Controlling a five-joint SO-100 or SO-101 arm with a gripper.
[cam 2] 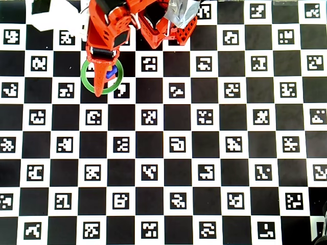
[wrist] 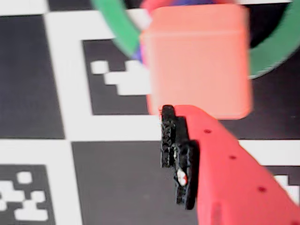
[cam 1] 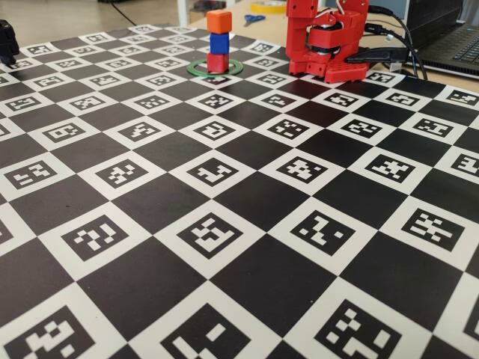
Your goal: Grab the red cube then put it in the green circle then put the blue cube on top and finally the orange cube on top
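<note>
In the fixed view a stack stands inside the green circle: the red cube at the bottom, the blue cube on it, and the orange cube on top. Nothing grips the stack there, and the red arm sits folded to its right. In the wrist view the orange cube fills the top, blurred, with the green circle around it. My gripper shows one red finger, its black-padded tip at the cube's near edge. The overhead view has my gripper over the green circle, with the blue cube peeking out.
A checkerboard mat of black squares and white marker squares covers the table. Behind it lie blue scissors, a yellow tape roll, cables and a laptop. A black object stands at the far left edge.
</note>
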